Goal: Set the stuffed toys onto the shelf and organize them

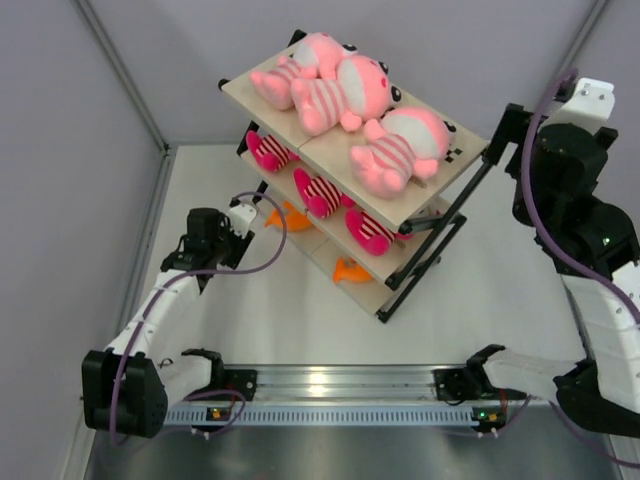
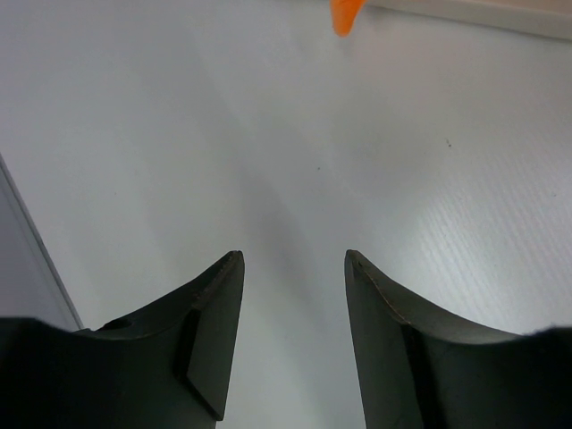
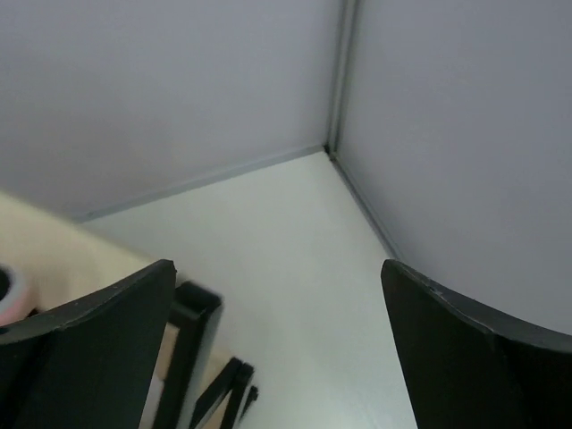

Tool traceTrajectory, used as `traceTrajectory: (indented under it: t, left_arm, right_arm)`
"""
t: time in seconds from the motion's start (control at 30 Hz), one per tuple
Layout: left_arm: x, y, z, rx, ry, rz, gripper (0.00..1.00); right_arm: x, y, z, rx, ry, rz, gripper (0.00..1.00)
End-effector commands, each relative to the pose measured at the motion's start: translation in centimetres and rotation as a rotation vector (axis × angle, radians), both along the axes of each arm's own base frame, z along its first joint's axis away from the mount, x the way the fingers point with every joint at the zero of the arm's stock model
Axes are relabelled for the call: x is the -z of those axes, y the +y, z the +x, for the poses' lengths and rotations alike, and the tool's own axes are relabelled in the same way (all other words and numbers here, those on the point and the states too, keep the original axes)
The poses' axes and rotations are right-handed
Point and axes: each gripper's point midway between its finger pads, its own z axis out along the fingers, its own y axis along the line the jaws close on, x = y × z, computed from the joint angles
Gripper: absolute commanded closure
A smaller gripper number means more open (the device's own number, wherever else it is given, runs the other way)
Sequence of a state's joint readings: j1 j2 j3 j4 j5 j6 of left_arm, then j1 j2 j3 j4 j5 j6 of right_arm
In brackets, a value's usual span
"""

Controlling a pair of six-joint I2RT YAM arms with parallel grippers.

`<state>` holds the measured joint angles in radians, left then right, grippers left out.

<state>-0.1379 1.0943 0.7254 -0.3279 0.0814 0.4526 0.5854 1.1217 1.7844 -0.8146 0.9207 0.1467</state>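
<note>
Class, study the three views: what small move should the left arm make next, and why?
Probably ease the left gripper back from the shelf. It is open and empty, as is the right gripper. Every toy in view, from the pale-pink toys on top to the orange toy nearest it, already lies on a tier.

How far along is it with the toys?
Nearly done. Three large pale-pink striped plush toys sit on top of the black-framed cream shelf, three hot-pink striped toys on its middle board, two orange toys on the bottom. The left gripper and right gripper are open, empty. No toy shows on the table, so little remains.
</note>
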Motion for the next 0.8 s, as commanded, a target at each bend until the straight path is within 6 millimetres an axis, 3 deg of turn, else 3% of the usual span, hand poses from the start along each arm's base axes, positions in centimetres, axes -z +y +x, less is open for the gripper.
traceTrajectory:
  t: [0.0,0.03,0.1,0.13,0.17,0.23,0.27,0.33,0.37,0.4,0.43,0.47,0.53,0.57,0.63,0.67,0.73,0.77]
  left_arm:
    - [-2.4,1.5,0.3,-0.086,-0.027,0.017,0.45]
    - [-2.4,1.6,-0.2,-0.092,-0.003,0.017,0.45]
    - [-4.0,1.7,0.0,-0.11,-0.022,-0.002,0.45]
    - [-4.3,1.8,-0.1,-0.116,-0.023,-0.006,0.44]
    - [-4.4,2.6,-0.2,-0.153,-0.025,0.012,0.43]
    - [-4.3,3.1,-0.3,-0.179,-0.022,0.015,0.42]
    - [-4.1,3.8,-0.3,-0.213,-0.015,0.006,0.42]
    - [-3.5,4.7,-0.3,-0.255,0.006,-0.021,0.42]
    - [-3.3,6.4,-0.5,-0.32,0.013,-0.043,0.42]
    - [-3.2,6.4,-0.5,-0.311,0.02,-0.085,0.42]
    - [-2.9,7.8,-0.9,-0.357,0.027,-0.105,0.42]
    - [-2.7,8.2,-1.0,-0.374,0.031,-0.131,0.42]
    - [-2.5,8.2,-1.3,-0.363,0.038,-0.203,0.41]
    - [-1.9,9.0,-1.7,-0.393,0.048,-0.227,0.42]
    - [-1.6,9.2,-2.1,-0.394,0.054,-0.244,0.4]
    - [-1.2,9.1,-2.3,-0.387,0.062,-0.24,0.39]
    - [-0.9,9.4,-2.5,-0.403,0.066,-0.226,0.38]
    - [-0.8,9.6,-2.5,-0.423,0.068,-0.227,0.38]
  right_arm:
    - [-0.3,-3.1,1.8,0.071,0.054,-0.062,0.01]
    - [0.3,-5.5,2.9,0.15,0.09,-0.073,0.0]
    - [0.9,-7.1,4.2,0.172,0.11,-0.064,0.01]
    - [1.5,-9.3,4.6,0.229,0.124,-0.052,0.01]
    - [2.4,-9.4,5.5,0.196,0.132,-0.03,0.01]
    - [3.8,-11.9,5.6,0.223,0.136,0.041,0.01]
    - [5.9,-11.5,6.6,0.159,0.165,0.081,0.01]
    - [7.5,-13.7,6.0,0.193,0.156,0.128,0.01]
    - [8.0,-14.0,6.4,0.181,0.138,0.133,0.0]
    - [11.3,-14.8,6.2,0.205,0.195,0.144,0.01]
    - [11.9,-14.9,5.7,0.208,0.193,0.137,0.01]
    - [15.3,-14.9,5.7,0.206,0.248,0.144,0.0]
    - [15.9,-15.0,5.5,0.204,0.178,0.151,0.0]
    - [19.4,-14.8,5.2,0.202,0.217,0.171,0.01]
    - [18.8,-14.7,5.0,0.199,0.095,0.177,0.01]
    - [21.5,-14.7,4.5,0.213,0.122,0.189,0.01]
    - [21.5,-14.9,4.1,0.235,0.061,0.191,0.0]
    - [23.0,-15.1,3.7,0.252,0.084,0.194,0.01]
